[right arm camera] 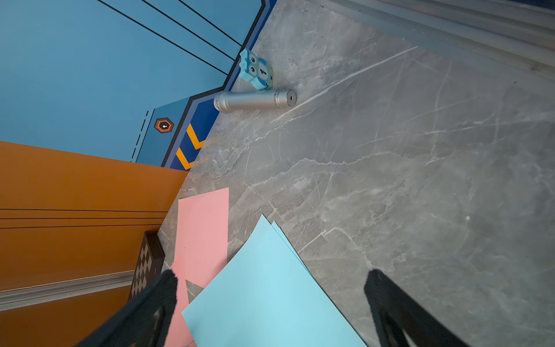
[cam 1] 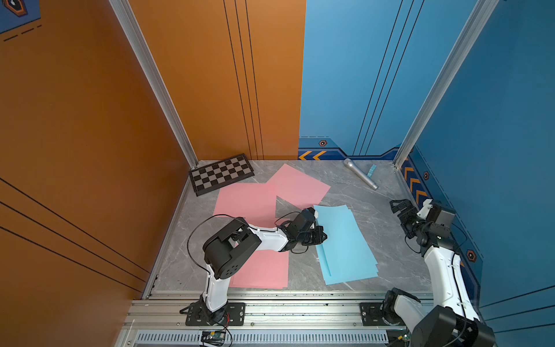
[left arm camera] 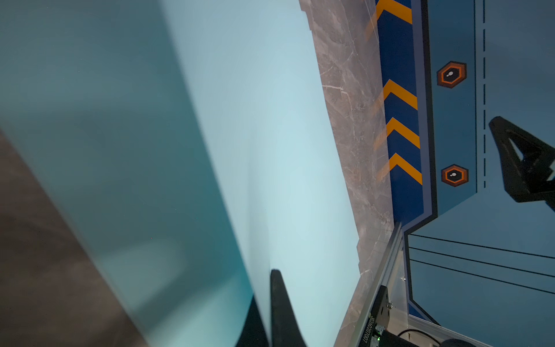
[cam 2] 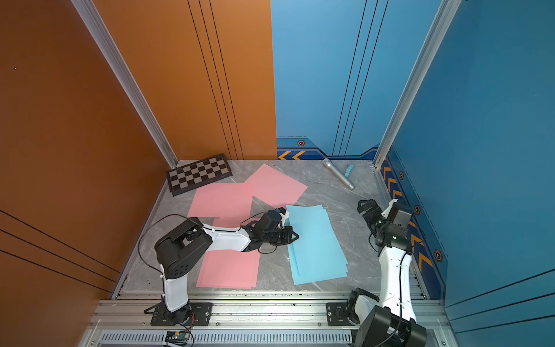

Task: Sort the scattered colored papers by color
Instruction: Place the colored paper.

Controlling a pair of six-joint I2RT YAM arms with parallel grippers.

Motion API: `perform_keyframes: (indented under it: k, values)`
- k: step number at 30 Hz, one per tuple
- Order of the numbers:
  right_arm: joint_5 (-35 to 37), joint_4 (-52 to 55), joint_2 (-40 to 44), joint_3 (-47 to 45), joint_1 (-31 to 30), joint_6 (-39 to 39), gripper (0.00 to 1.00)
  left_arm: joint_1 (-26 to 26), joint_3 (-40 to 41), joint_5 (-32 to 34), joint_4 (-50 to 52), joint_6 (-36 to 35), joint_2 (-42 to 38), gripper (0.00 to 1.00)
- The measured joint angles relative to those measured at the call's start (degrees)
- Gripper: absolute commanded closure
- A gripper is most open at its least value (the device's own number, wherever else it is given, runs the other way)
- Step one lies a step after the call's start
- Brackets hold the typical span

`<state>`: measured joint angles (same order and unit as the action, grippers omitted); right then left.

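Observation:
Several light blue papers (cam 1: 345, 246) (cam 2: 318, 249) lie stacked at the table's right centre. My left gripper (cam 1: 322, 235) (cam 2: 295, 235) is at the stack's left edge, shut on a light blue paper. In the left wrist view that sheet (left arm camera: 285, 150) runs between the closed fingers of the gripper (left arm camera: 270, 279), its edge lifted. One pink paper (cam 1: 300, 186) lies at the back centre, another (cam 1: 246, 201) to its left, and a third (cam 1: 264, 270) at the front under the left arm. My right gripper (cam 1: 399, 207) (cam 2: 365, 207) (right arm camera: 273, 275) hangs open near the right wall, empty, above bare table to the right of the blue stack.
A black-and-grey checkered board (cam 1: 220, 174) lies flat in the back left corner. A silver microphone (cam 1: 360, 174) (right arm camera: 255, 100) and a small light-blue block (cam 1: 372, 170) (right arm camera: 255, 69) lie at the back right. Walls close in three sides; a metal rail (cam 1: 270, 303) runs along the front.

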<state>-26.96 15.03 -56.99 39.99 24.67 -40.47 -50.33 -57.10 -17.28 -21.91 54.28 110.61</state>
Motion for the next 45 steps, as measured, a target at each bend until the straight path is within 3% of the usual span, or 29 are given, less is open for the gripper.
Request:
perform_keyframes:
  k: [26,33,41,42,45]
  values:
    - [0.02,-0.02,-1.05,0.00,-2.89,0.02,0.00,-0.57,2.03,-2.78,-0.63,-0.44,0.00,1.00]
    - [0.04,-0.02,-1.31,0.00,-3.04,0.02,0.00,-0.57,3.32,-2.12,-0.55,-0.33,-0.15,0.62]
    - [0.09,-0.02,-1.31,0.00,-3.52,0.02,0.00,-1.44,2.38,3.34,9.22,-3.37,-6.27,0.33]
    - [0.11,-0.02,-1.31,0.00,-3.63,0.02,0.00,-1.81,1.40,4.57,11.63,-4.15,-7.15,0.00]
    - [0.17,-0.02,-1.31,0.00,-3.74,0.02,0.00,-3.21,-2.86,8.13,19.30,-6.78,-8.72,0.02]
